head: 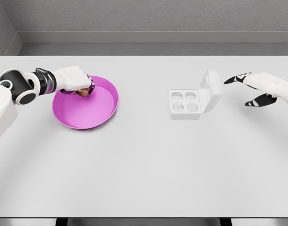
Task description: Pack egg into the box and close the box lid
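Note:
A magenta bowl [94,113] lies on the left part of the white table. My left hand [82,87] reaches over its far rim, fingers curled around a brownish egg [82,92] just above the bowl's floor. Right of centre stands a white egg box [185,104] with four empty round cups; its lid [210,91] is tilted up and open on the right side. My right hand [250,89] hovers to the right of the lid, a short gap away, fingers spread and holding nothing.
The white table [144,169] runs wide to the front edge. A grey wall lies behind its far edge. Nothing else stands on the surface.

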{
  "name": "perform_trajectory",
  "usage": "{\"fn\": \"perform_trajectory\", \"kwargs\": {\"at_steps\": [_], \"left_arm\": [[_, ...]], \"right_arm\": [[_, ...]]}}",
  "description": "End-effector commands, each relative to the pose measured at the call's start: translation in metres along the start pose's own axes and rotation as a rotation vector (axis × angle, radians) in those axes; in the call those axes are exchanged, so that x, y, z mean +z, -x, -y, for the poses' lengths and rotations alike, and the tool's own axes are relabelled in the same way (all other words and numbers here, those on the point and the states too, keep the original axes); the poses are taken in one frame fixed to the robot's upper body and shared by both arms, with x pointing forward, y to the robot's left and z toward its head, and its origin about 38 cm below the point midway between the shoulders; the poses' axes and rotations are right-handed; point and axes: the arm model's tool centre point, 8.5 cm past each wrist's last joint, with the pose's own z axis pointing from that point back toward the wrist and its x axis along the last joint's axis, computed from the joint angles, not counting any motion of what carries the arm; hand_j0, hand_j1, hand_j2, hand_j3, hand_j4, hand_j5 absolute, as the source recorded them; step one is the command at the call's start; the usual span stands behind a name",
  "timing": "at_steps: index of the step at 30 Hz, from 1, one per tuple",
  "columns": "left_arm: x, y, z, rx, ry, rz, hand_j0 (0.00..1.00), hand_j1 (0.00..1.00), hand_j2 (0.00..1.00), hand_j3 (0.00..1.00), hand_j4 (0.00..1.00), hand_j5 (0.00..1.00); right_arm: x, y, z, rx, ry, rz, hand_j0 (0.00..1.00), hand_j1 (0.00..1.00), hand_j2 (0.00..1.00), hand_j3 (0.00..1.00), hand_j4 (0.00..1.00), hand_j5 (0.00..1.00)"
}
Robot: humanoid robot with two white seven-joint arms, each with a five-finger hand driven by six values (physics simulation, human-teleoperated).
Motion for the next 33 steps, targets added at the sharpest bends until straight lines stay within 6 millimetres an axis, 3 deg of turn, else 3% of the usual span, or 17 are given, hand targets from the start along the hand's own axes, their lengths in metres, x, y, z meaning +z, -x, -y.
{"fn": "perform_trajectory", "kwargs": {"at_steps": [1,8,22,26,33], "left_arm": [[0.002,-0.001,-0.005,-0.006,-0.016,0.001,0.47,0.47,0.47,0.47,0.47,0.47],[0.007,-0.007,-0.017,-0.027,-0.057,0.005,0.46,0.46,0.46,0.46,0.46,0.46],[0.020,-0.032,-0.061,-0.121,-0.181,0.037,0.44,0.44,0.44,0.44,0.44,0.44],[0.019,-0.039,-0.059,-0.119,-0.185,0.048,0.43,0.43,0.43,0.43,0.43,0.43],[0.019,-0.055,-0.074,-0.142,-0.233,0.076,0.43,0.43,0.43,0.43,0.43,0.43]], "right_arm": [[0.001,0.000,0.001,-0.002,0.003,-0.001,0.85,0.85,0.85,0.85,0.85,0.85],[0.002,0.001,0.002,0.000,0.002,-0.004,0.85,0.85,0.85,0.85,0.85,0.85],[0.002,0.001,0.002,0.000,0.002,-0.004,0.85,0.85,0.85,0.85,0.85,0.85],[0.001,0.001,0.002,0.000,0.002,-0.002,0.85,0.85,0.85,0.85,0.85,0.85],[0.001,0.000,0.002,0.000,0.003,0.000,0.85,0.85,0.85,0.85,0.85,0.85]]}}
